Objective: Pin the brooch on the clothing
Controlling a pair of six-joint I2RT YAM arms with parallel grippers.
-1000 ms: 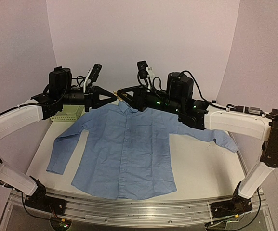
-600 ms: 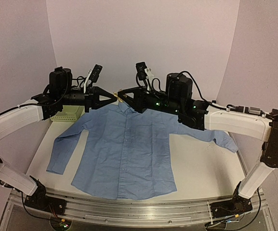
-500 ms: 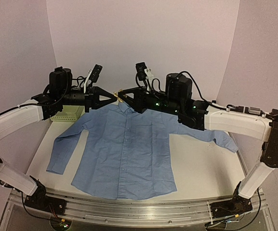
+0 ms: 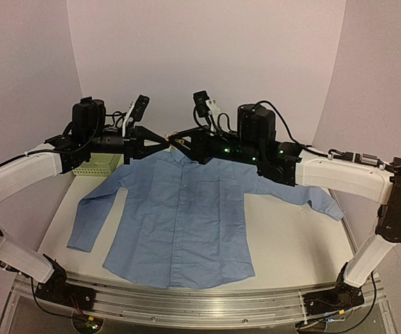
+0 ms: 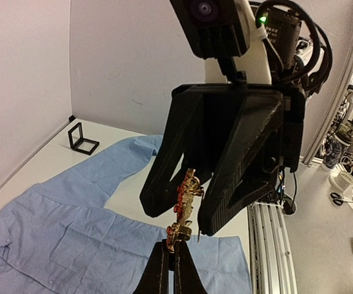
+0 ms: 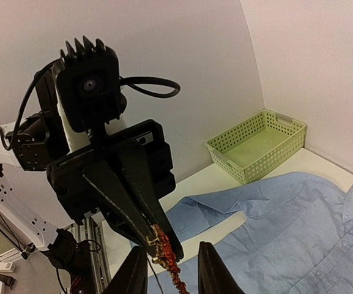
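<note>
Facing tip to tip above shirt (image 4: pixel 179 216), left fingers (image 5: pixel 158 274) pinching brooch (image 5: pixel 185 205)

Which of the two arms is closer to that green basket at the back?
Left. The left end effector hangs just past the basket, over the shirt collar; the right end effector meets it there from the opposite side, slightly farther off.

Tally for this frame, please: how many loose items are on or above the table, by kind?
shirt: 1
brooch: 1
basket: 1
stand: 1
Total: 4
</note>
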